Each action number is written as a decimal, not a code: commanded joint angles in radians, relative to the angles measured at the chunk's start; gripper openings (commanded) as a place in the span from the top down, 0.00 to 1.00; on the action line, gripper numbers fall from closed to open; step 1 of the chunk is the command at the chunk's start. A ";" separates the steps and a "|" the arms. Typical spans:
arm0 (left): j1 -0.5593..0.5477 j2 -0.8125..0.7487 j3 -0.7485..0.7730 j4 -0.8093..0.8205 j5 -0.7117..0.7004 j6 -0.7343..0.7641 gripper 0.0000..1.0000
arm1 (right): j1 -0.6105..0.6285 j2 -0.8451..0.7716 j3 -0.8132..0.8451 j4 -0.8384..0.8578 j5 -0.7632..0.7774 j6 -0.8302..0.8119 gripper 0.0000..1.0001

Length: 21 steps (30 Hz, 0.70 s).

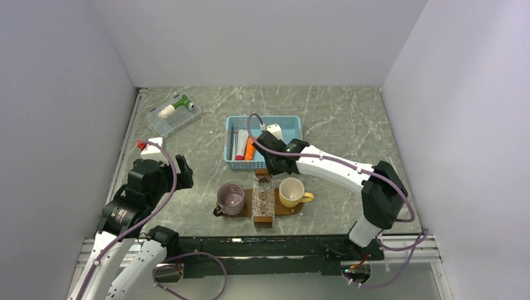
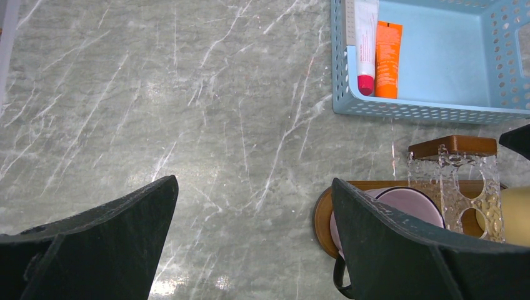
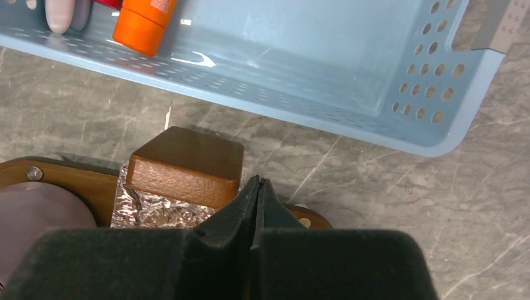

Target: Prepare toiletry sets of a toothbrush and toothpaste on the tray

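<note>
The orange toothpaste [image 1: 249, 149] [image 2: 388, 59] [image 3: 145, 25] lies in the light-blue basket [image 1: 294, 134]. Left of it are a white tube with a red cap [image 2: 365, 47] and a pale slim toothbrush [image 3: 60, 15] along the basket's left wall. The dark-brown tray [image 1: 284, 210] [image 2: 322, 215] [image 3: 69, 178] sits in front of the basket. My right gripper [image 1: 270, 167] [image 3: 257, 181] is shut and empty, over the tray's far edge beside a holder with wooden ends. Off to the left, my left gripper [image 1: 181, 172] [image 2: 253, 182] is open over bare table.
On the tray stand a purple mug [image 1: 230, 199], a clear textured holder with wooden ends [image 1: 264, 199] [image 3: 185, 164] and a yellow mug [image 1: 292, 192]. A clear plastic box [image 1: 174, 112] holding a green and white item lies at the back left. Walls close in on both sides.
</note>
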 commanded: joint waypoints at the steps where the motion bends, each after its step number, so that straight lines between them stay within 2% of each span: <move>1: 0.006 -0.004 -0.001 0.038 0.007 0.008 0.01 | -0.005 0.004 0.003 0.044 -0.030 0.016 1.00; 21: 0.006 -0.007 0.000 0.037 0.006 0.008 0.01 | -0.005 0.014 0.038 0.060 -0.062 0.020 1.00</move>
